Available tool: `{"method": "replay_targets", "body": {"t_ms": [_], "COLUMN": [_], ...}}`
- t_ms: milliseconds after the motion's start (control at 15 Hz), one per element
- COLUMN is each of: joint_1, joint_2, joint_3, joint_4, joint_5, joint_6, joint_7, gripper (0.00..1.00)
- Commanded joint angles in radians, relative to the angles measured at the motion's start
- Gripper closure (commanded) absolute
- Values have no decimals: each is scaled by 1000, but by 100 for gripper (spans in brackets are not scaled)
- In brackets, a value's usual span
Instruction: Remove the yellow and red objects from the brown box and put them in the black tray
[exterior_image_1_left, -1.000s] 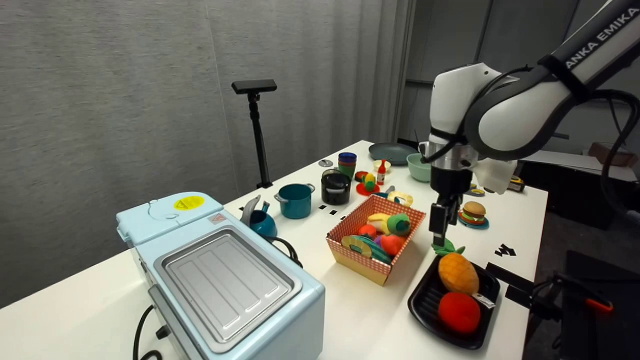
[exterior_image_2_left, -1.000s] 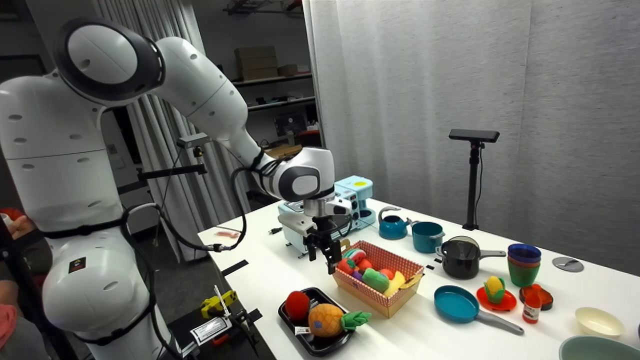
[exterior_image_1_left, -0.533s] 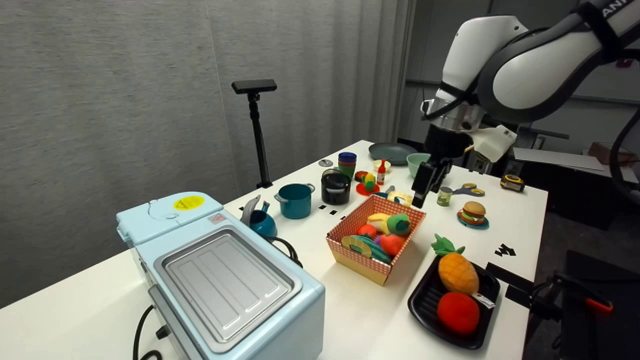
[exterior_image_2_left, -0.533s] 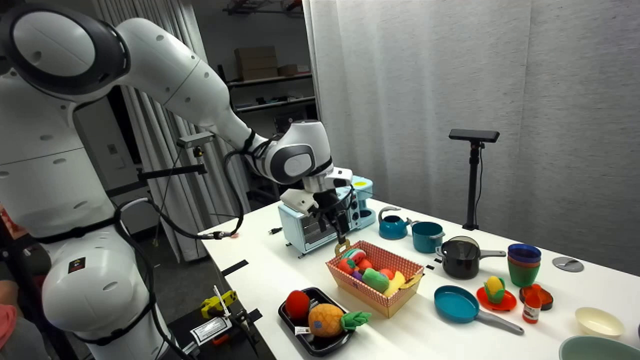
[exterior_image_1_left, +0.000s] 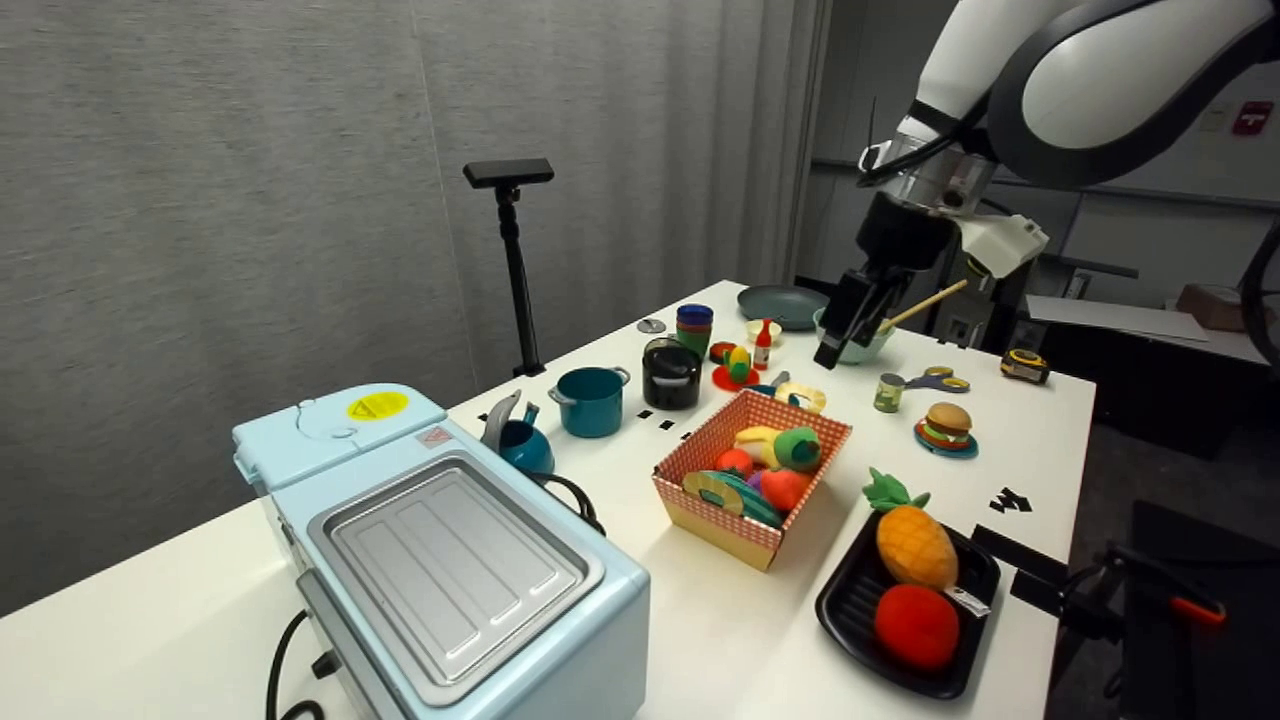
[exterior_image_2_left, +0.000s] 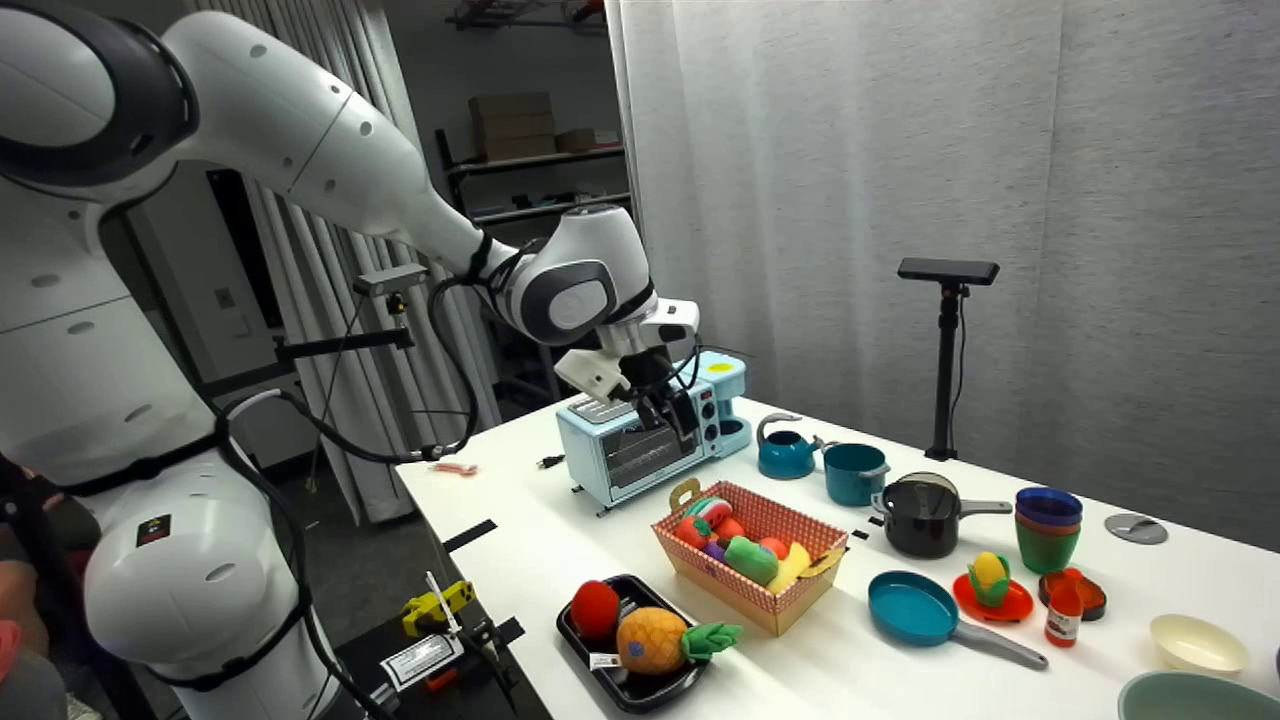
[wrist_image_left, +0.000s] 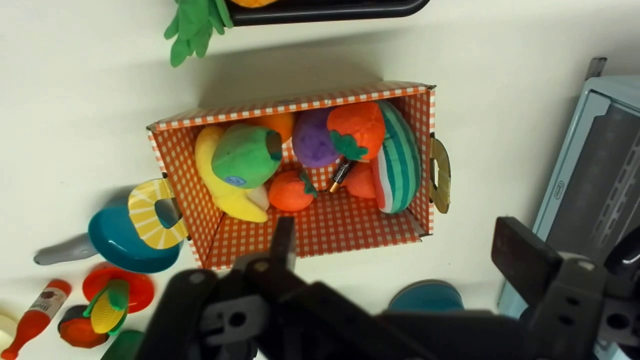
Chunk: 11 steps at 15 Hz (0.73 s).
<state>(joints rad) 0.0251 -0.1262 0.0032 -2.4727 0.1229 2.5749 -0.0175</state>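
Note:
The orange-yellow toy pineapple (exterior_image_1_left: 916, 547) with green leaves and the plain red toy fruit (exterior_image_1_left: 917, 627) lie side by side in the black tray (exterior_image_1_left: 850, 590). Both also show in an exterior view, the pineapple (exterior_image_2_left: 651, 641) and the red fruit (exterior_image_2_left: 594, 610). The brown box (exterior_image_1_left: 715, 532), with red-checked lining, stands beside the tray. In the wrist view it holds a yellow banana (wrist_image_left: 240, 202), a red-orange fruit (wrist_image_left: 291, 191), another red fruit (wrist_image_left: 357, 125) and other toys. My gripper (wrist_image_left: 395, 235) is open and empty, raised above the table near the box; its fingers are wide apart.
The pale blue toaster oven (exterior_image_1_left: 460, 590) stands beyond one end of the box. A teal pot (exterior_image_2_left: 855, 473), a kettle (exterior_image_2_left: 786, 453), a black pot (exterior_image_2_left: 922, 515) and a teal pan (exterior_image_2_left: 912, 607) stand along the far side. A toy burger (exterior_image_1_left: 946, 428) sits near the tray.
My gripper has risen and moved away from above the tray's side, up past the box. The pineapple, the red fruit, the tray and the box stay where they were.

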Motion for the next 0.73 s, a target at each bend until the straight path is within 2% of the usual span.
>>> {"method": "replay_targets", "body": {"t_ms": [0,667], "joint_1": [-1,-1], "joint_2": [-3,-4], "joint_3": [0,0], "joint_4": [0,-7], "joint_5": [-1,-1], "joint_6": [-3,-3], "joint_7": [2,1], "gripper": [0,0]}}
